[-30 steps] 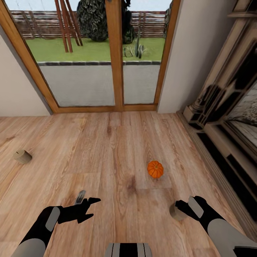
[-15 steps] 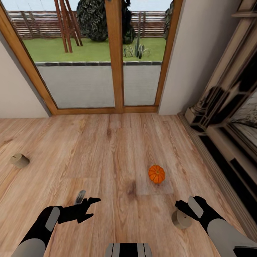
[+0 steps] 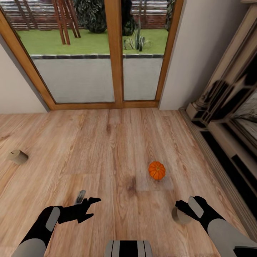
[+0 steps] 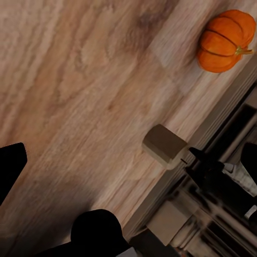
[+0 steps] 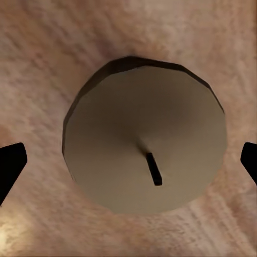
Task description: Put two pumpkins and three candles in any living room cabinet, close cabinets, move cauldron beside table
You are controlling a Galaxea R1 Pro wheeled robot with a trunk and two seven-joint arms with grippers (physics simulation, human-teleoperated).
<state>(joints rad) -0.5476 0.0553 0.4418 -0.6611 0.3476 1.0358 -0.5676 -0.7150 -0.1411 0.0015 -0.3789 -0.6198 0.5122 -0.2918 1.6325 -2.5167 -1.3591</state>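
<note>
Hovering wide over a candle point(image 5: 144, 140), the right end effector point(image 3: 182, 207) grips nothing.

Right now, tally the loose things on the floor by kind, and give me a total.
Pumpkins: 1, the orange pumpkin
Candles: 2, the candle under the right gripper and the candle lying at far left
Total: 3
</note>
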